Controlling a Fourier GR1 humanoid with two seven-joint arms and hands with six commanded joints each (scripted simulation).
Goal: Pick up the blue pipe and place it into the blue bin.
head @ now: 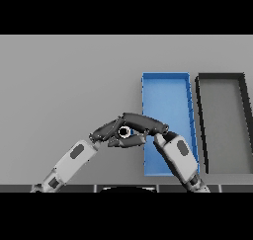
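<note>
both hands meet just left of the blue bin [168,93], beside a black bin [225,125]: left hand [109,133] fingers curled, right hand [143,123] fingers straight over them, bare grey table [64,86] stretching leftward.

Grey table [69,86]; dark bin [222,123] (grey floor, black walls) at far right, long side upright.

Even, flat light over the grey table [69,86]; no glare, only faint shadows.

No readable text, labels, numbers or signs appear anywhere.
</note>
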